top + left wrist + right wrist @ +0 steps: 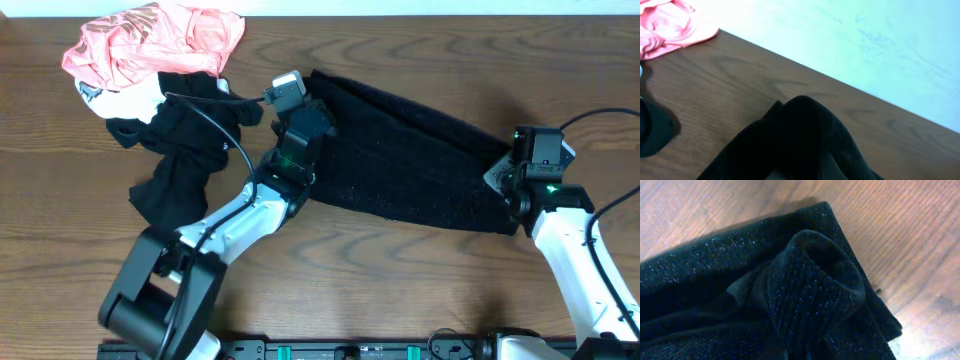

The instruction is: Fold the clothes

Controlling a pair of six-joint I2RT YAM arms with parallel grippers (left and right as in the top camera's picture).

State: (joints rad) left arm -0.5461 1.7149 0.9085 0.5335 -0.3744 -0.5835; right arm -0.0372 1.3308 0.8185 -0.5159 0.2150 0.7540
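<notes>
The clothes (410, 160), a large black fuzzy knit garment, lie stretched in a band across the middle of the table. My left gripper (312, 105) is shut on the band's far left end. In the left wrist view the fabric (805, 135) humps up over the fingers and nearly hides them. My right gripper (508, 180) is shut on the right end. In the right wrist view a ribbed fold (815, 285) rises from the closed jaws, beside a corner of the garment (822, 210).
A salmon-pink garment (150, 40) is heaped at the back left, with a white piece (125, 98) under it. A smaller smooth black garment (185, 150) lies just left of my left arm. The table's far edge (840, 82) runs close behind the left gripper.
</notes>
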